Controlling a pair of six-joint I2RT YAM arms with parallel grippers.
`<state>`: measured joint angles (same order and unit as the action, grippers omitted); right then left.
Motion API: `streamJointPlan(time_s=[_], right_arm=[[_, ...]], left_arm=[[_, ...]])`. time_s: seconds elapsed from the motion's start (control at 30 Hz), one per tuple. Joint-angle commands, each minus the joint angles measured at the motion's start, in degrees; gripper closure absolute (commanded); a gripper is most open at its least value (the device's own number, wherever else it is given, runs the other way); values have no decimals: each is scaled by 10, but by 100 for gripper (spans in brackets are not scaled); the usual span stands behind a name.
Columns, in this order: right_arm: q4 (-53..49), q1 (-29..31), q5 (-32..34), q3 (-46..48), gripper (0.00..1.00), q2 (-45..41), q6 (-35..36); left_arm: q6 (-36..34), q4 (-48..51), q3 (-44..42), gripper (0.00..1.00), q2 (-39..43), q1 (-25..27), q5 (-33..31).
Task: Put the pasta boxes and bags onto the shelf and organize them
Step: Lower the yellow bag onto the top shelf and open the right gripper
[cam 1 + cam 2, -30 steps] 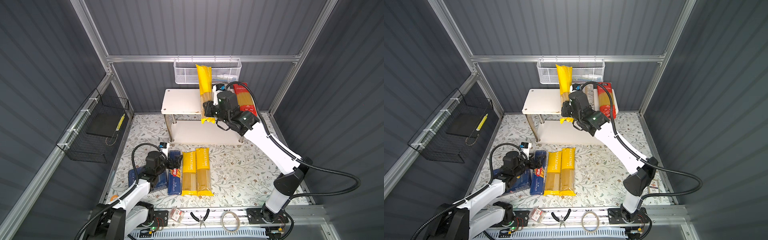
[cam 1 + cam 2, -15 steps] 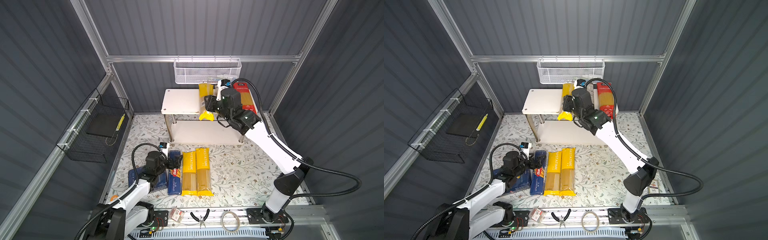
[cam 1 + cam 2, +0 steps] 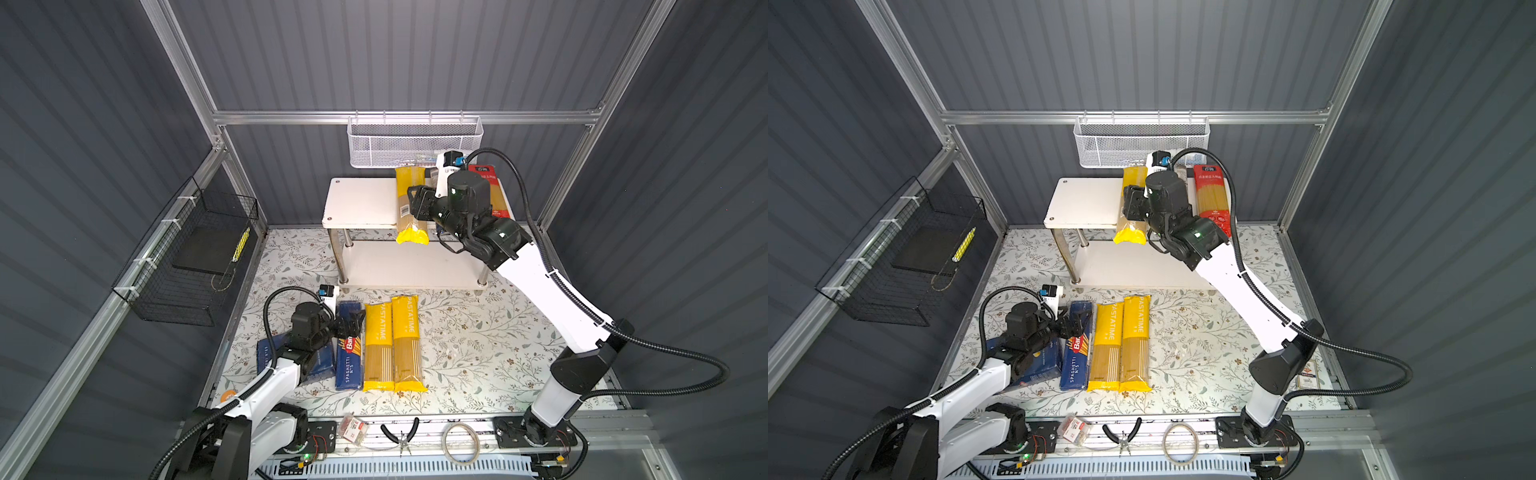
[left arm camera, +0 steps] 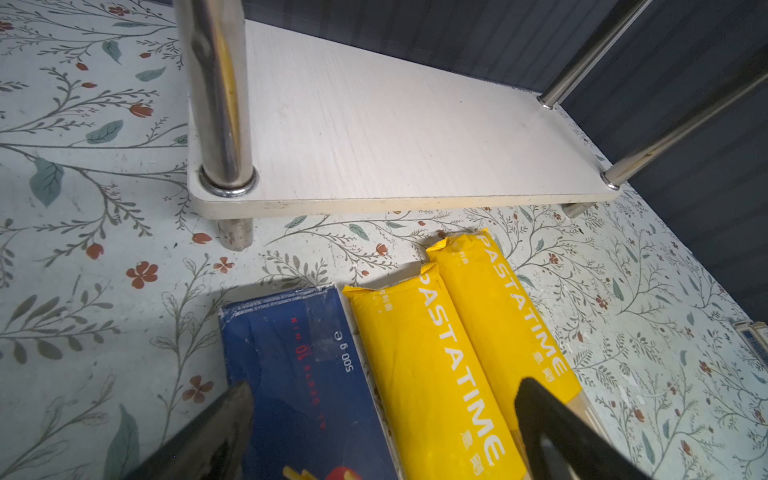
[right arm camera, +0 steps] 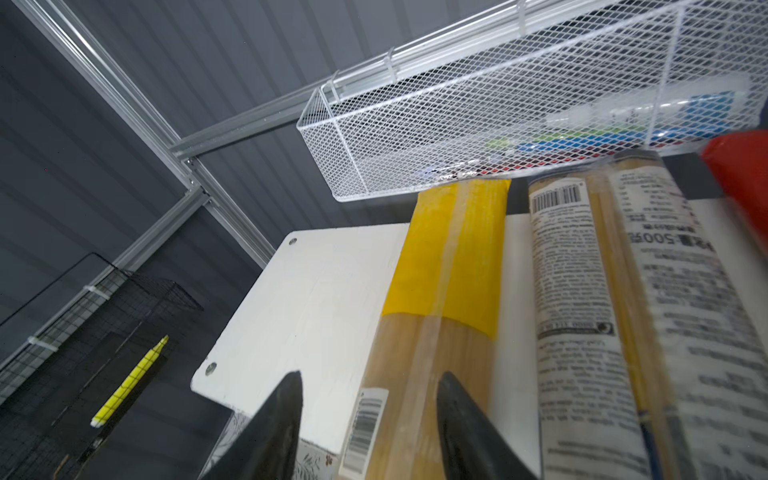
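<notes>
A yellow pasta bag lies on the top board of the white shelf, its front end hanging over the edge. My right gripper stands open just above it, one finger over the bag and one over the bare board. A clear labelled bag and a red bag lie beside it. On the table, two yellow PASTATIME bags and a blue spaghetti box lie side by side. My left gripper hangs open over the box and the nearest yellow bag. Another blue box lies under the left arm.
A white mesh basket hangs on the back wall just above the shelf. A black wire basket holding a yellow marker is on the left wall. The shelf's lower board is bare. Pliers and a cable coil lie on the front rail.
The right gripper has tipped the yellow bag from upright down flat onto the top shelf and opened off it. The left arm has not moved.
</notes>
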<state>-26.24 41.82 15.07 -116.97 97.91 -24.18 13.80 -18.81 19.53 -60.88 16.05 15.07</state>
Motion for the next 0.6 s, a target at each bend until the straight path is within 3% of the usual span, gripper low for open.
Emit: streamJointPlan(time_s=[0.0, 0.1, 0.23, 0.4, 0.57], right_arm=[[-85, 27, 15, -21, 42, -41, 68], [-116, 44, -13, 2, 39, -74, 88], [-152, 45, -91, 58, 34, -124, 61], [-135, 45, -183, 155, 32, -172, 48], [-139, 45, -225, 197, 30, -181, 43]], left_arm=[[-1, 4, -3, 1, 7, 0, 7], [-2, 6, -3, 1, 10, 0, 4], [-2, 8, -5, 1, 18, 0, 1], [-3, 10, -5, 1, 23, 0, 0], [-3, 10, -6, 1, 27, 0, -2]])
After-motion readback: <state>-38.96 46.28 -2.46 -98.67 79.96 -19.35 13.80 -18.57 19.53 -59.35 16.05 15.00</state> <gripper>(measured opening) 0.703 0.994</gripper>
